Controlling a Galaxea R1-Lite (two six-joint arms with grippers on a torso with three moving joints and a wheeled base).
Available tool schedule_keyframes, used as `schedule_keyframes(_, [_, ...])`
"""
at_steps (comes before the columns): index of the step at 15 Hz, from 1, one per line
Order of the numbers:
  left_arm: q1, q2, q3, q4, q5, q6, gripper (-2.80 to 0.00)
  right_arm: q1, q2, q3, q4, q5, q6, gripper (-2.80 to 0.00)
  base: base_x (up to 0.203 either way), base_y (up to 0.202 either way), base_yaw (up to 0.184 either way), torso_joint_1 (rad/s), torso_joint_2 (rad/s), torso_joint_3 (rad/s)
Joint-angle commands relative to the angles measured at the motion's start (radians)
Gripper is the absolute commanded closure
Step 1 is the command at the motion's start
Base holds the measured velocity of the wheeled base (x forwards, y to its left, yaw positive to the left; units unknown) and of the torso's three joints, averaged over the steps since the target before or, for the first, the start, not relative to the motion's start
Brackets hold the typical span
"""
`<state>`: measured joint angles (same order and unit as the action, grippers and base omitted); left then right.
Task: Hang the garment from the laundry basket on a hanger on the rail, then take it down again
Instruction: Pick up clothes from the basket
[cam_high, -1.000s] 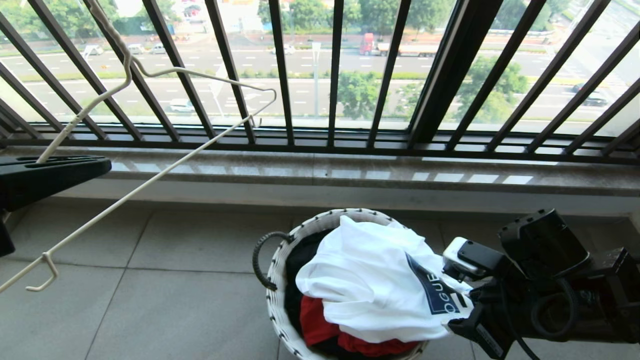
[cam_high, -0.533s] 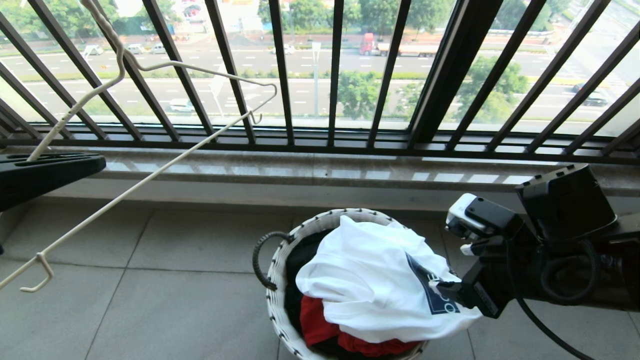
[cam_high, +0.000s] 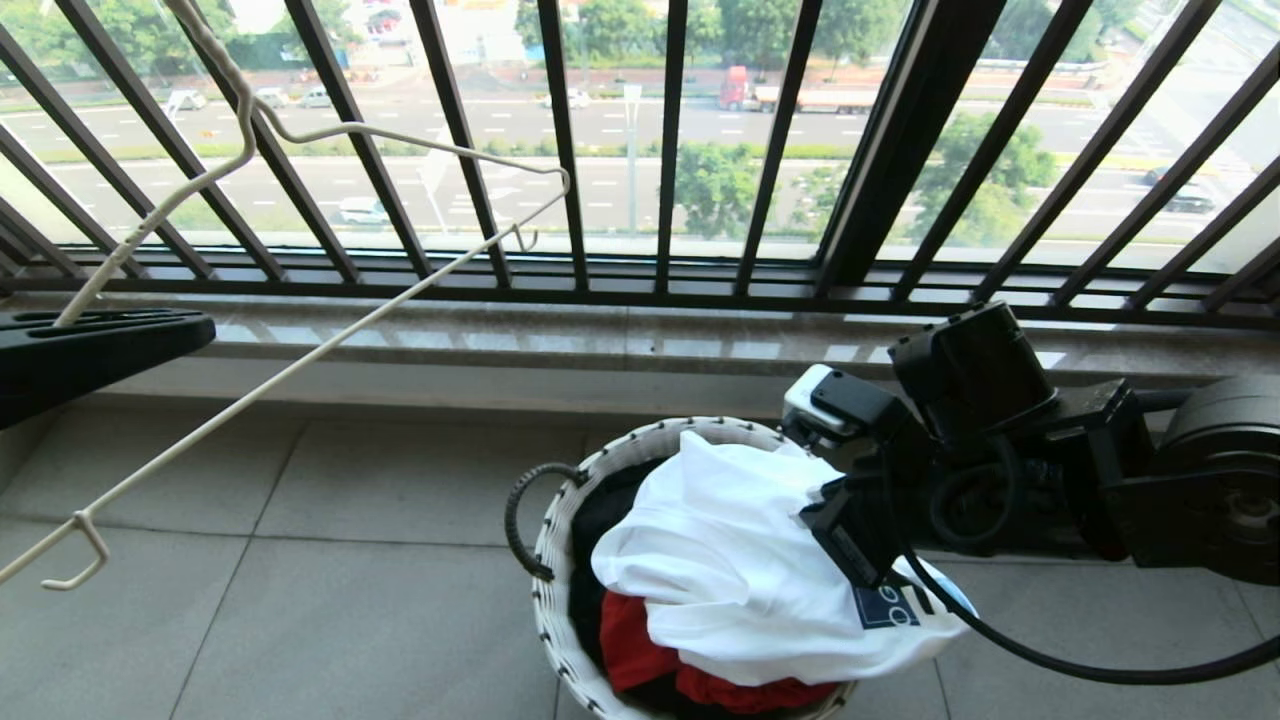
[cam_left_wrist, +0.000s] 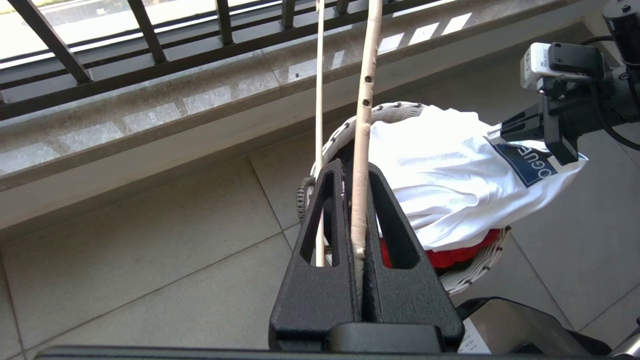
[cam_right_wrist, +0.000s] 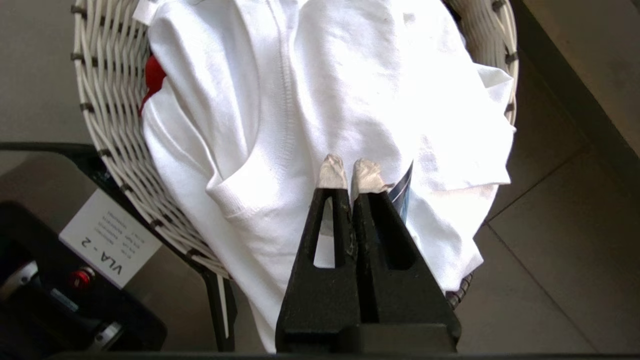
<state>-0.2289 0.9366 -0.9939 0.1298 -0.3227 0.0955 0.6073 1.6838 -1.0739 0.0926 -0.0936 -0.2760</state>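
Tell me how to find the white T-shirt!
Look below the black barred window railing for the round white woven laundry basket on the tiled floor. The white T-shirt lies on top, above red cloth; only it has a dark blue print.

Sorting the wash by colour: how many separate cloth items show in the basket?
3: the white T-shirt on top, a red cloth under its near edge, a black shirt at the left. More may be hidden.

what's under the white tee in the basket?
Under the white T-shirt in the laundry basket: a red cloth at the near edge and a black shirt on the left. Anything deeper is covered.
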Motion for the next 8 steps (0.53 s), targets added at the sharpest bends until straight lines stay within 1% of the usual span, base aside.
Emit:
schedule_keyframes(1, [-0.001, -0.01, 0.0, 0.001, -0.006, 0.001, 0.0, 0.028, 0.141, -0.1, -0.001, 0.004, -0.001, 0.0, 0.0, 0.0, 0.0, 0.0, 0.0, 0.0])
schedule_keyframes(4, [-0.001, -0.018, -0.002, -0.001, -0.006, 0.001, 0.0, 0.114, 0.225, -0.161, -0.001, 0.006, 0.003, 0.0, 0.0, 0.0, 0.0, 0.0, 0.0, 0.0])
schedule_keyframes(7, [0.0, -0.02, -0.003, -0.002, -0.003, 0.0, 0.0, 0.14, 0.312, -0.177, -0.027, 0.002, 0.004, 0.0, 0.0, 0.0, 0.0, 0.0, 0.0, 0.0])
schedule_keyframes(8, [-0.001, -0.024, -0.003, -0.002, -0.003, 0.0, 0.0, 0.151, 0.33, -0.178, -0.075, -0.002, 0.001, -1.14, 0.0, 0.0, 0.0, 0.0, 0.0, 0.0])
